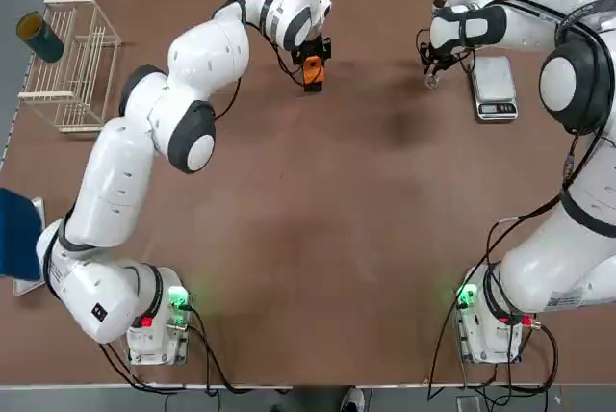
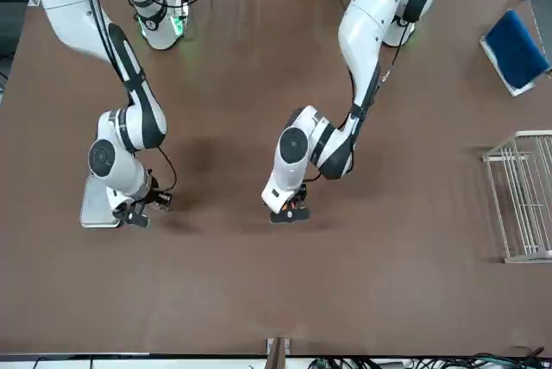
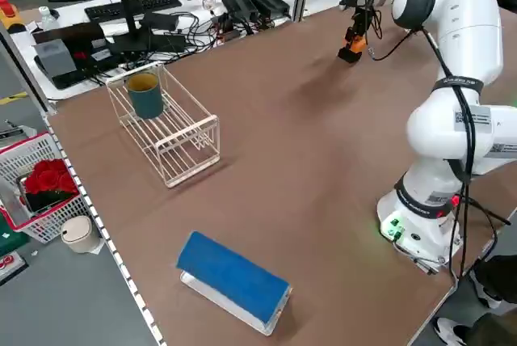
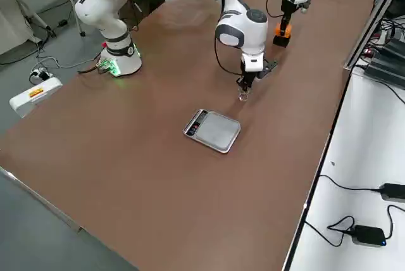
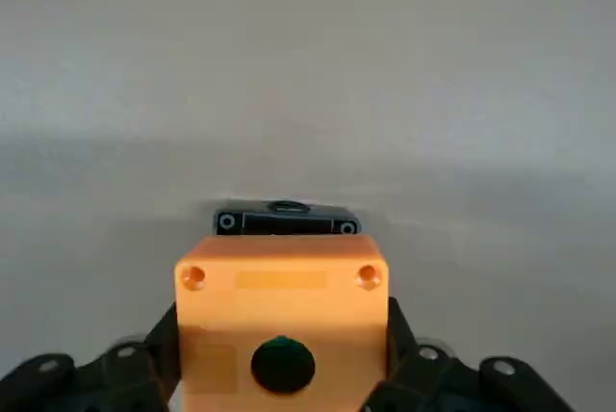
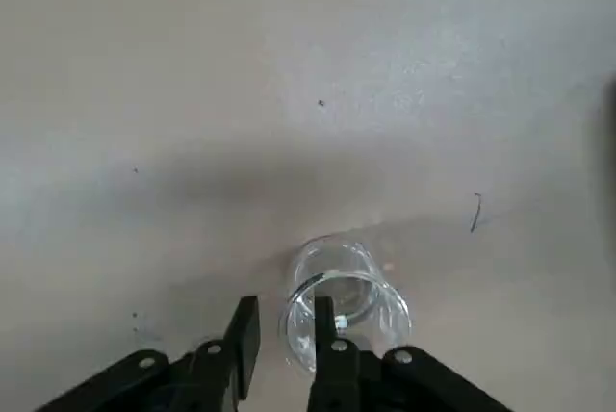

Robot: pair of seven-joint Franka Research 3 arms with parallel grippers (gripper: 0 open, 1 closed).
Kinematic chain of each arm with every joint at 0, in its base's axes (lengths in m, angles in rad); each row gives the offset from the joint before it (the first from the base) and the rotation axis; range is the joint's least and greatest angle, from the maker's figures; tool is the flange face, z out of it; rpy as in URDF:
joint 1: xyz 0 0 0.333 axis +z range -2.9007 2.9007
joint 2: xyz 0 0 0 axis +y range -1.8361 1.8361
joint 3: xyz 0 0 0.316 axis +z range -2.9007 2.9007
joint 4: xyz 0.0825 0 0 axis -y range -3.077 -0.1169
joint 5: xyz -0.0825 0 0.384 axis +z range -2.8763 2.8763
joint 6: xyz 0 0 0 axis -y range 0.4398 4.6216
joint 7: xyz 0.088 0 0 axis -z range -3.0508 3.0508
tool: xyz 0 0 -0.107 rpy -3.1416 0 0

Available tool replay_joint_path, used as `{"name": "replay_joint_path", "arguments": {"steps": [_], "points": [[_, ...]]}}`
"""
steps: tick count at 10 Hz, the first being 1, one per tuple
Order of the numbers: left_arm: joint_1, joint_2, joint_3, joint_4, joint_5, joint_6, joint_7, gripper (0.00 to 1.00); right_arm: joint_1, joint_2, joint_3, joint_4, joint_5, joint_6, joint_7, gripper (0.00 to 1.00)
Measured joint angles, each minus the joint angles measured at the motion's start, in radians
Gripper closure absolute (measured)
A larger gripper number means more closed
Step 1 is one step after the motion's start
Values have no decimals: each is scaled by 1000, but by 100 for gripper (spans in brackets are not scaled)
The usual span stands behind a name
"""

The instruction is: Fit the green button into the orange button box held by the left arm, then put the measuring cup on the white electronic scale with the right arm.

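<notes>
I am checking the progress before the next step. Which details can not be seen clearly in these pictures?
- Measuring cup: clear glass, a speck in the wide views; only the right wrist view shows the right gripper's fingers apart around its rim.
- White scale: display too small to read.
- Orange button box: left gripper hides its sides.

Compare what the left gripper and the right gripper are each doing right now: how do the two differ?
The left gripper clamps the opaque orange button box by its two outer sides, green button already seated; the right gripper's fingers are still apart around the rim wall of the clear measuring cup, one finger inside. The box is at the table's far middle; the cup sits beside the white electronic scale, not on it. Both are low at the table.
</notes>
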Motion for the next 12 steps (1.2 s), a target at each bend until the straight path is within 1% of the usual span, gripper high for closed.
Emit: {"name": "replay_joint_path", "arguments": {"steps": [3,4,8,11,12], "points": [[0,8,2,0,0,3,-3,21,-1,4,-1,0,0,14,0,72],[0,8,4,0,0,4,-3,21,-1,5,-1,0,0,15,0,77],[0,8,6,0,0,6,-4,21,-1,5,-2,0,0,17,0,81],[-1,8,6,0,0,8,-6,21,-1,5,-3,0,0,17,0,88],[-1,8,6,0,0,9,-7,21,-1,5,-3,0,0,17,0,88]]}}
